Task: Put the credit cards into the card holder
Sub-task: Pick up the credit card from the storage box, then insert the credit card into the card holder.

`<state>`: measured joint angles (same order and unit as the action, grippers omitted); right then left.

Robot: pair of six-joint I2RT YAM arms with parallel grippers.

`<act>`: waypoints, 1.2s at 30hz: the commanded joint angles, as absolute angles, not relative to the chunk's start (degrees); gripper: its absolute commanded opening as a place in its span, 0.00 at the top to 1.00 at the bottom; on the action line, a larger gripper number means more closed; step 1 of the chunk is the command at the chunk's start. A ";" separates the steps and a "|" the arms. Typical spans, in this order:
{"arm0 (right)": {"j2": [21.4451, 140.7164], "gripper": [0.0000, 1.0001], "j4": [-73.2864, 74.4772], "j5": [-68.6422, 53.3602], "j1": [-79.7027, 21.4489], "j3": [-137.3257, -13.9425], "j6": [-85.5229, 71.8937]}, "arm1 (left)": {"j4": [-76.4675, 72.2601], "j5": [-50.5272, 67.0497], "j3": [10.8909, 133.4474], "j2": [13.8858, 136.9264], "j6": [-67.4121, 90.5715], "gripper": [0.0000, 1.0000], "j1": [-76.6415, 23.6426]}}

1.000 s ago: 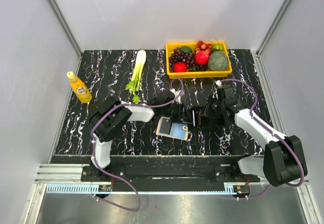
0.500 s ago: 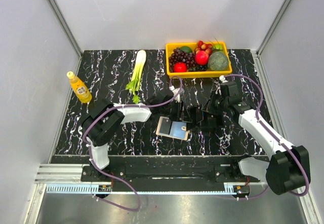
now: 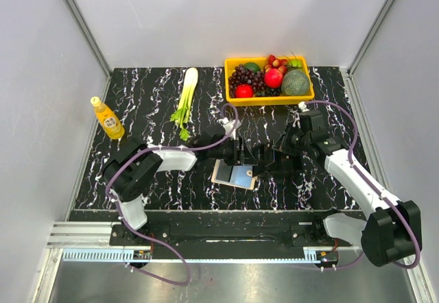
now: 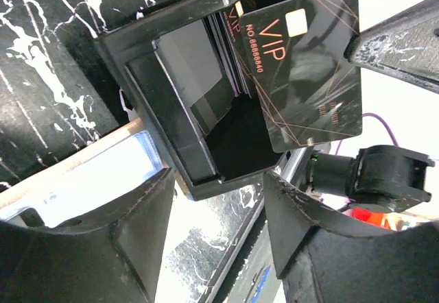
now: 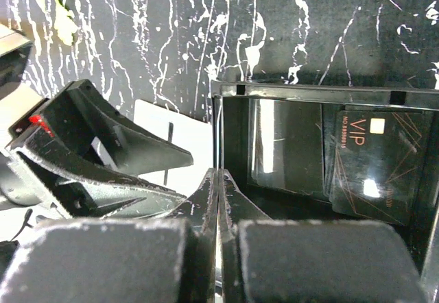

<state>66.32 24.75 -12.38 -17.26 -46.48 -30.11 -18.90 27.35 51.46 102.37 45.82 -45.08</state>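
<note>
With the left fingers (image 4: 89, 248) open around the black plastic box (image 4: 171, 121) and the right fingers (image 5: 110, 262) clamped on the black VIP credit card (image 4: 305, 63) above it, the card may slide out and miss the open beige folding card holder (image 4: 96, 179) lying beneath on the counter (image 4: 41, 56).

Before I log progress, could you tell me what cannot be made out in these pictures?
Top view: card holder slots, too small, partly under the left gripper.
Left wrist view: card count in the black box; front VIP card hides the stack.
Right wrist view: how much of the VIP card the shut right gripper pinches; fingers hide it.
</note>
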 commanded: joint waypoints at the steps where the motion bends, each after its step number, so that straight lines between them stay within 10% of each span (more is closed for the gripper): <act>1: 63.99 1.00 21.19 -14.85 -17.67 -47.90 -32.78 | -41.54 32.95 45.19 99.93 54.56 0.39 -42.46; 36: 55.20 1.00 16.44 -21.09 -17.67 -46.58 -40.61 | -60.56 34.54 43.68 100.28 63.46 0.38 -40.69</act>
<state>56.58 18.28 -20.27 -17.28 -46.48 -40.03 -59.31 34.70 42.61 100.25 64.55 -40.91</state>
